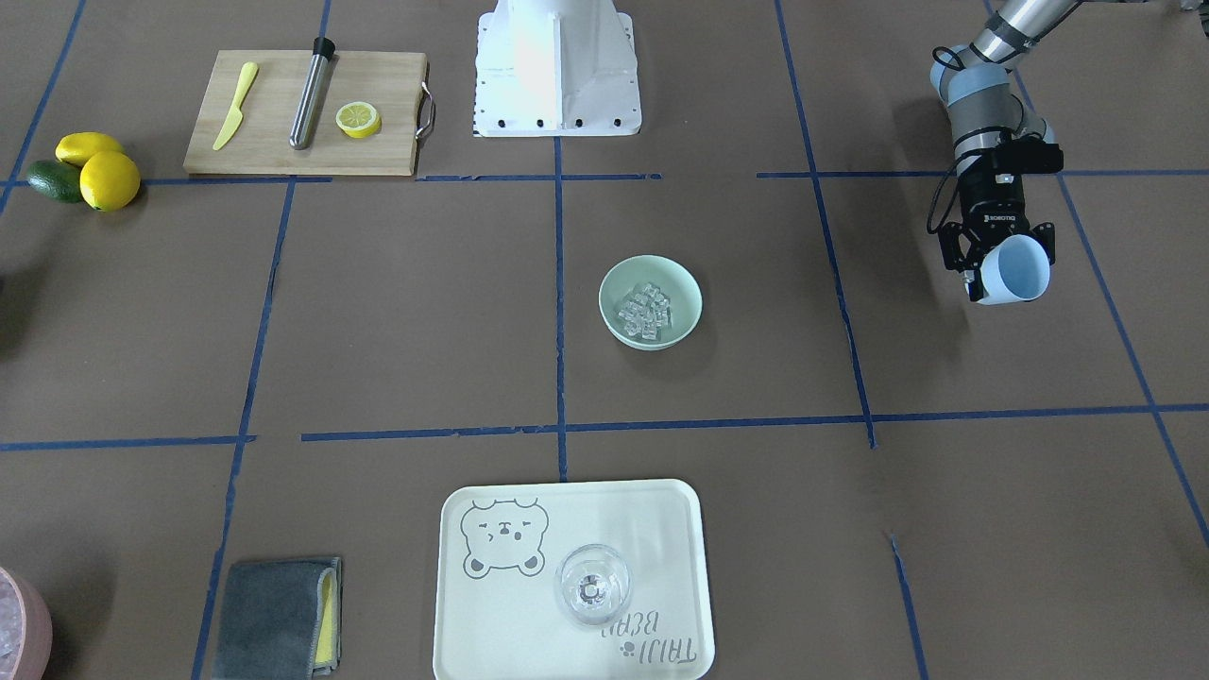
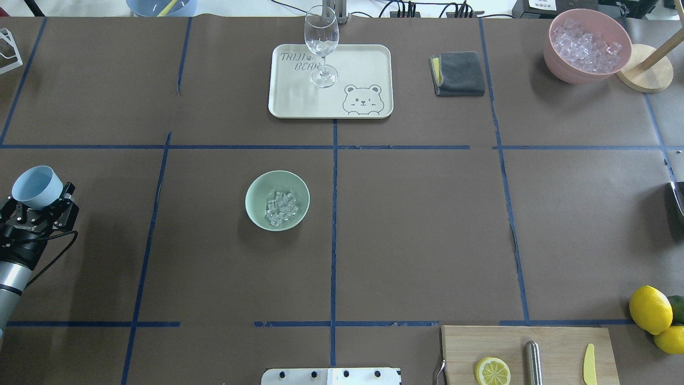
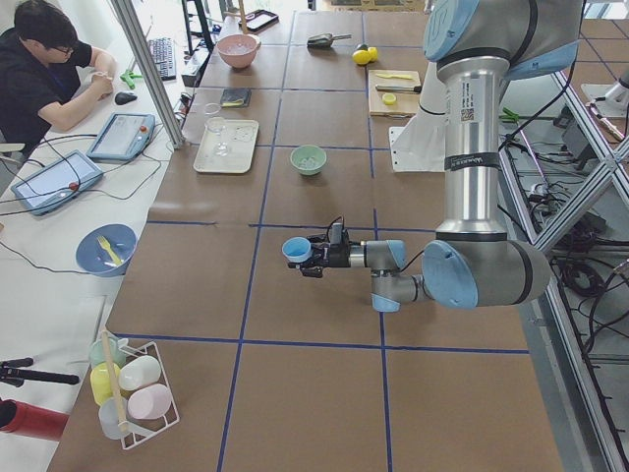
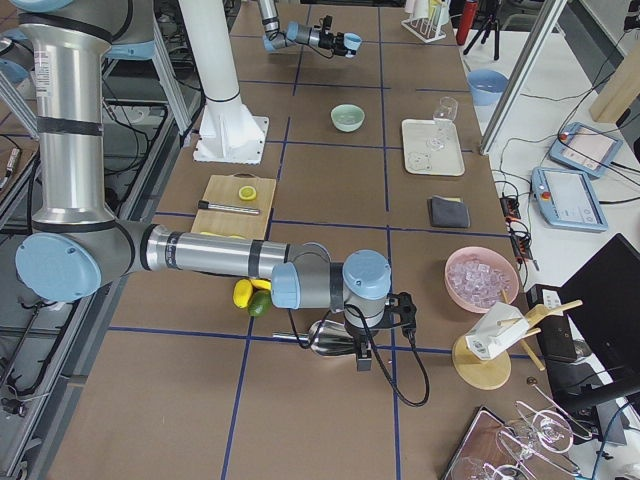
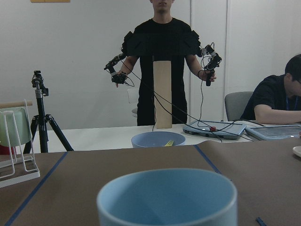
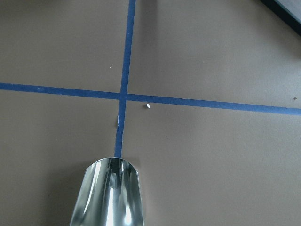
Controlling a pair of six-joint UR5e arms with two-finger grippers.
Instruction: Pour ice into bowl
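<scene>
**Ice in the bowl; left pincer off to the side with the cup**

Left pincer (image 2: 40,200): closed around the blue cup (image 2: 36,187), one finger on either side of it. The cup is upright, mouth up, and held clear of the bench (image 2: 427,240). No ice shows inside it in either the overhead or the front view. The wrist view shows only the rim and the upper inner wall, so the bottom cannot be checked from there.

Right pincer (image 4: 372,335): well above the bench at the far right end, with a metal scoop (image 6: 110,195) directly under its camera. Its fingers are wide open and not holding the scoop.

The ice (image 2: 281,208) lies as a small heap of clear cubes at the bottom of the bowl (image 2: 256,195). The bowl stands upright near the middle of the bench, well apart from the cup. No stray cubes are visible on the paper around it.

The pink container (image 2: 556,53), at the far corner on the robot's right, has its own ice and is not involved.

Progress: the pour looks complete, since the cubes are in the bowl and the cup looks empty. Probably all that is left is to set the cup down and let go of it.
</scene>
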